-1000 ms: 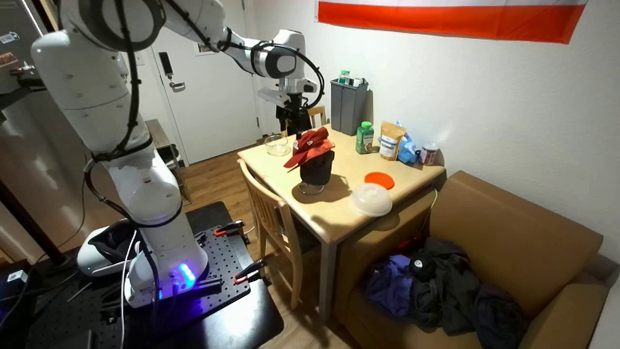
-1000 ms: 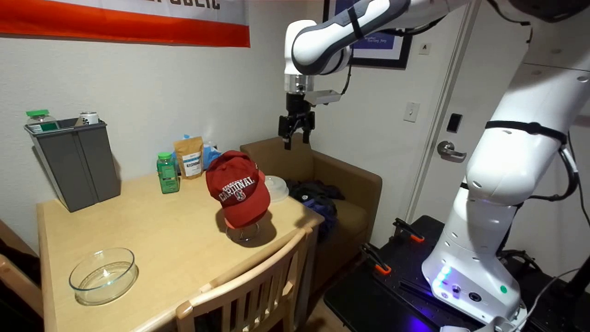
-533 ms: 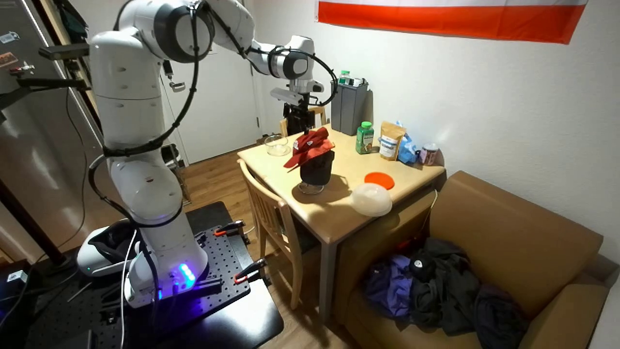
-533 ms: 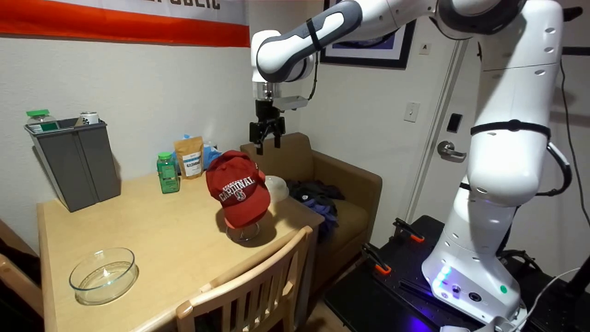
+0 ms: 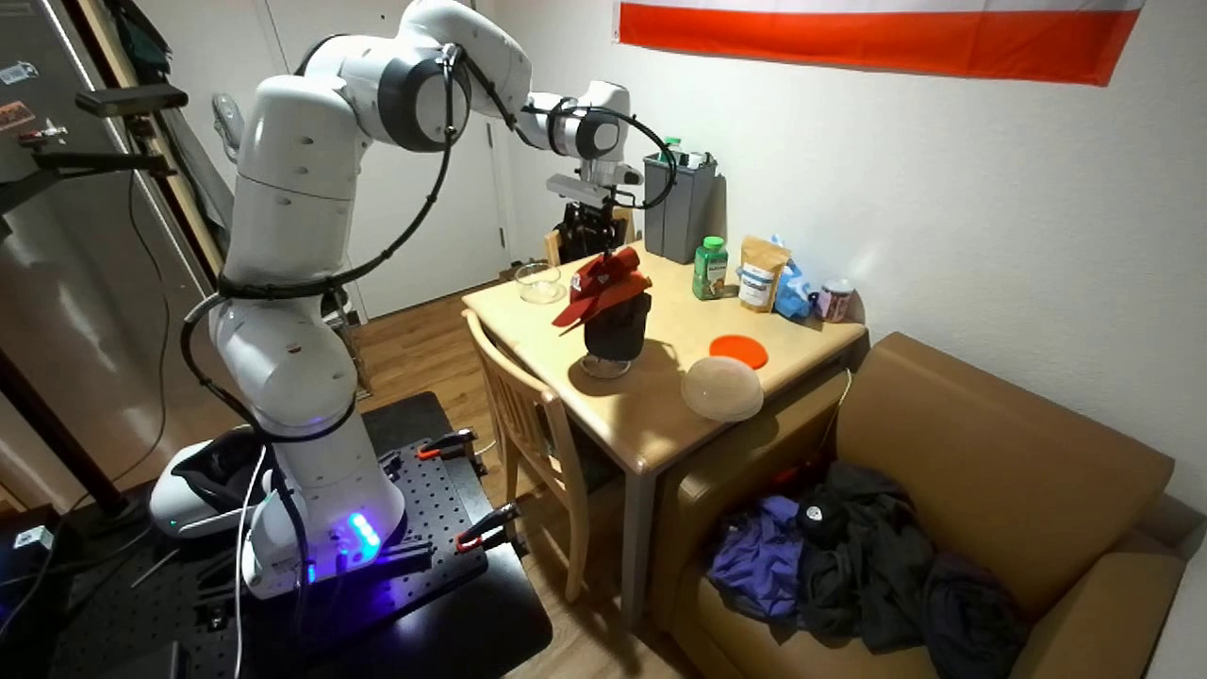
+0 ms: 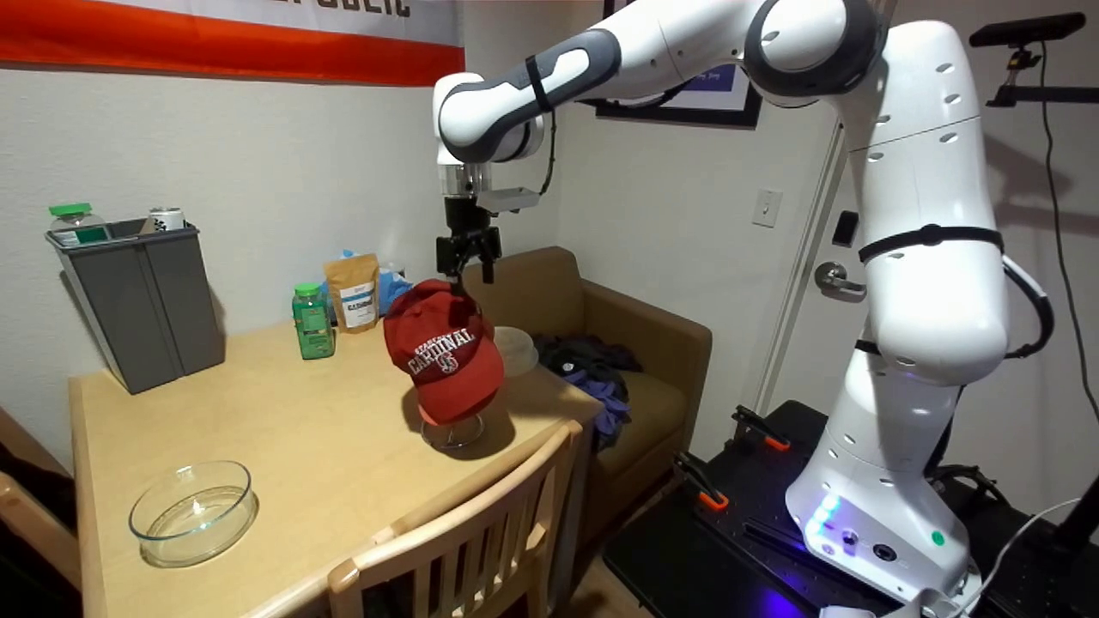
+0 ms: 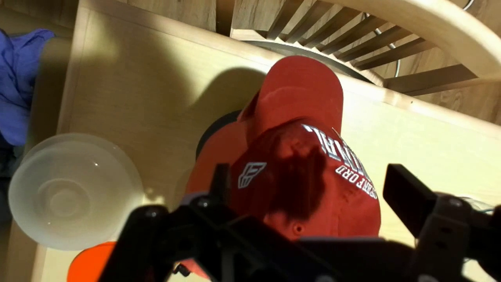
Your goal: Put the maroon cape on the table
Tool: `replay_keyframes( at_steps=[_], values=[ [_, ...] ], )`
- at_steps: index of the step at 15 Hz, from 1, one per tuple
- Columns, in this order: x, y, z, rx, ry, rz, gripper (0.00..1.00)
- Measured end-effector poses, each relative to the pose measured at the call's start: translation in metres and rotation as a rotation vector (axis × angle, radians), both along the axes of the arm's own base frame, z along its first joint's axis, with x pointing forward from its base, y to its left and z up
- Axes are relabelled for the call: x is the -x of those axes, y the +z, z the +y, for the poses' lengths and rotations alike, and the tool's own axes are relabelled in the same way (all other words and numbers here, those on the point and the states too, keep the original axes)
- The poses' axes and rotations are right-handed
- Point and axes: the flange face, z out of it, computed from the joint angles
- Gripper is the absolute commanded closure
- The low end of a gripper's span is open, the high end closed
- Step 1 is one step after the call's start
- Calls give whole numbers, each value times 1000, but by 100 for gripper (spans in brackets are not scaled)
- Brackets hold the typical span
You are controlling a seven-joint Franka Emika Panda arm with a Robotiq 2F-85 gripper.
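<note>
Since the maroon cap (image 6: pixel 442 352) perches on a wire stand (image 6: pixel 452 447), over a black cap (image 5: pixel 619 330), rather than lying flat on the table (image 6: pixel 283 412), the step in hand looks to be lining up for the grasp. The next move, I judge, calls for a short descent until the crown sits between the fingers (image 7: pixel 409 196), then a pinch that takes only the top layer, a straight lift, and a gentle release onto the table; dragging what lies underneath along seems the likeliest slip. The maroon cap itself is deep red, tilted with its brim sloping down, CARDINAL in white across the front and a small white emblem on the side; a lighter red layer (image 7: pixel 213 149) shows beneath it. Close over the crown hangs the gripper (image 6: pixel 471 276), its fingers well apart with nothing clamped; whether a tip brushes the fabric, I cannot tell. Farther out, a translucent dome (image 7: pixel 74 196) and an orange disc (image 5: pixel 738 352) rest near each other, and a glass bowl (image 6: pixel 193 515) stands well apart.
</note>
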Motion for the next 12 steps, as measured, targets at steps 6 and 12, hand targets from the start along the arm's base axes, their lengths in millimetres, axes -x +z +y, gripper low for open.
replay_keyframes(
  at_steps=[6, 12],
  values=[
    [-22, -15, 8, 21, 14, 31, 40],
    [-35, -16, 7, 27, 10, 38, 22]
  ],
)
